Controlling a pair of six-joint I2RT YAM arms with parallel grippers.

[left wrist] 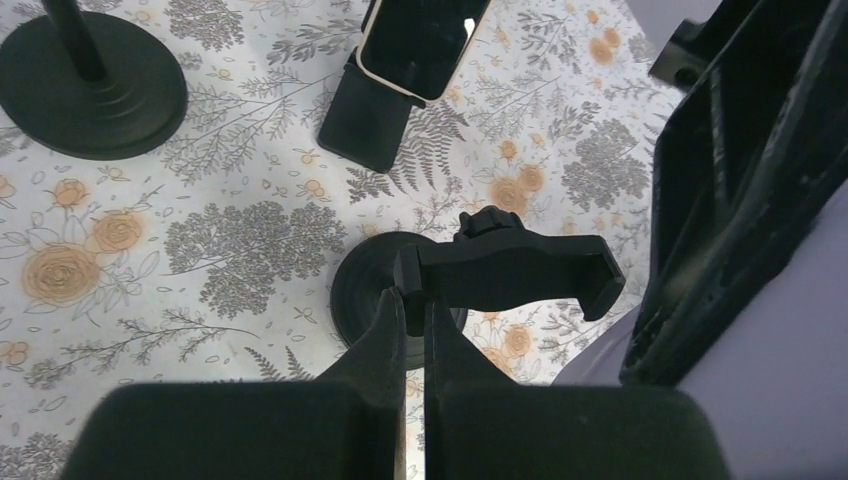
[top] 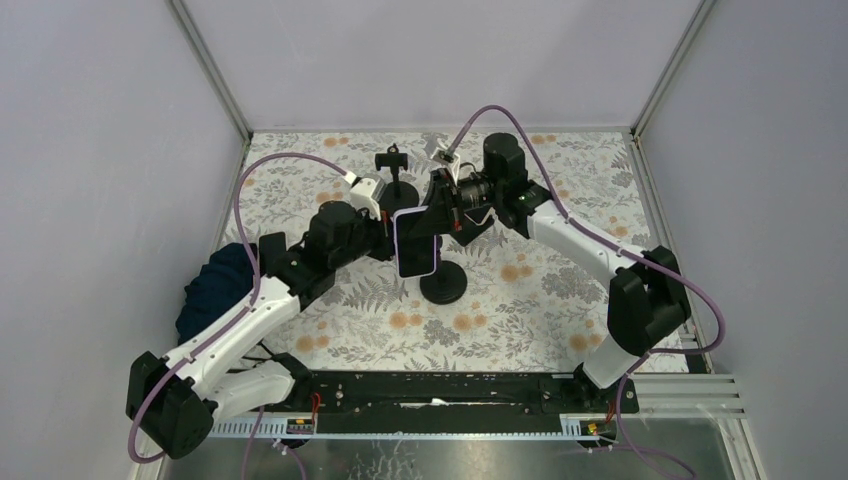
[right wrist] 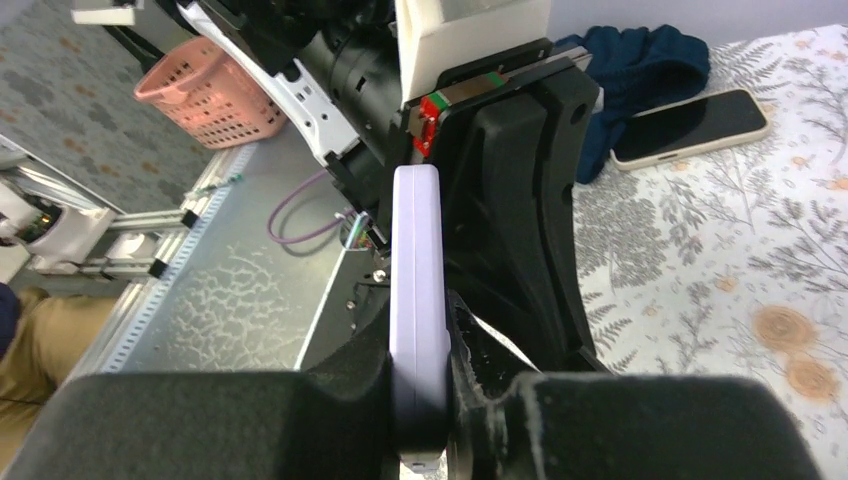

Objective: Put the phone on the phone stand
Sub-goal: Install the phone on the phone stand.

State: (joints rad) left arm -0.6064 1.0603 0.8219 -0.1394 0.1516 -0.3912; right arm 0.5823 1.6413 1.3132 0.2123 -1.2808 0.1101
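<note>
- While the right end effector (right wrist: 425, 385) is clenched on the lilac phone (right wrist: 418, 260), holding it upright on its edge, the left end effector (left wrist: 414, 300) is pinched shut on one end of the phone stand's black cradle (left wrist: 510, 272).
- To my eye the phone hangs in the air close by that cradle, over the stand's round base (top: 443, 283), and is not seated.
- I'd judge the job about halfway: the phone is off the bench (top: 520, 300) and at the stand, and the stand is steadied. Slipping it into the cradle and letting go are left.
- Only the left wrist view shows the cradle's arms and the pinch on it.
- The right wrist view shows the grip on the phone's edge, plus a second phone (right wrist: 690, 125) lying flat beside a blue cloth (right wrist: 640, 70).
- Overhead, both arms meet mid-bench, with a second stand (top: 396, 165) behind them.
</note>
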